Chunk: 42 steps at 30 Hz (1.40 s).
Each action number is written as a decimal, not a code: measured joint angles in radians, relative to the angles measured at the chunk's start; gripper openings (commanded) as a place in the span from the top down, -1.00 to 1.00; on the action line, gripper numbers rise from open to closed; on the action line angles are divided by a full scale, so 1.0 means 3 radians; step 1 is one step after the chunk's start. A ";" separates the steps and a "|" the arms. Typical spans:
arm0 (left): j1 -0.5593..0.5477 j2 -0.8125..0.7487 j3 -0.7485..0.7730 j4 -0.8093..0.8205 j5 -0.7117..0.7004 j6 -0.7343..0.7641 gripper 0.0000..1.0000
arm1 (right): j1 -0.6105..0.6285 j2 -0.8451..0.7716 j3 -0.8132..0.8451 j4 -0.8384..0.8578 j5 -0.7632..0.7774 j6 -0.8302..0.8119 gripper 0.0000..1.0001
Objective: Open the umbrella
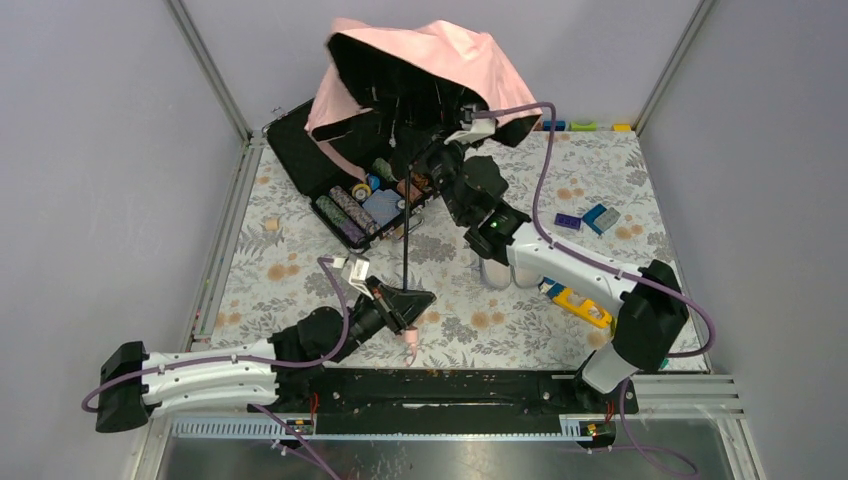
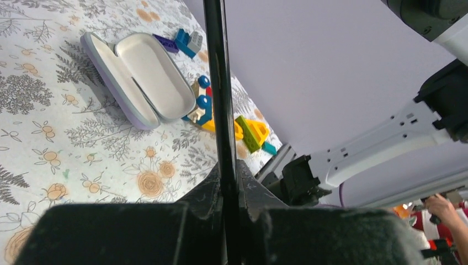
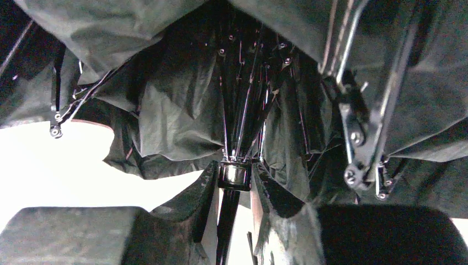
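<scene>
The umbrella stands nearly upright over the table's back half. Its pale pink canopy (image 1: 440,55) is partly spread, with slack black inner folds (image 3: 176,105) and ribs hanging down. A thin black shaft (image 1: 405,230) drops to a small pink handle (image 1: 410,342). My left gripper (image 1: 405,298) is shut on the low end of the shaft (image 2: 218,83), just above the handle. Up under the canopy, my right gripper (image 1: 437,165) is shut on the shiny black runner collar (image 3: 235,174), with one finger on each side.
An open black case (image 1: 300,160) with rolls and small items lies behind the shaft at the left. An open white glasses case (image 2: 138,77) lies under the right arm. Toy bricks (image 1: 590,218) and a yellow toy (image 1: 580,305) lie at the right.
</scene>
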 measured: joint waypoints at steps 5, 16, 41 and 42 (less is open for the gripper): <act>-0.0160 0.0217 0.0097 0.0189 -0.0317 -0.0083 1.00 | -0.0037 0.0158 0.0393 -0.0380 -0.0139 -0.0081 1.00; -0.0387 0.0544 0.0407 0.0407 -0.0767 -0.0161 1.00 | -0.0090 0.0421 0.0973 -0.0656 -0.0212 -0.0347 1.00; -0.0443 0.0769 0.0755 -0.0683 -0.0745 -0.0473 1.00 | -0.0417 -0.0114 -0.0618 0.0720 -0.0270 -0.0085 0.89; -0.0430 0.0777 0.0755 -0.0684 -0.0739 -0.0490 1.00 | -0.0404 -0.0128 -0.0618 0.0704 -0.0201 -0.0175 0.81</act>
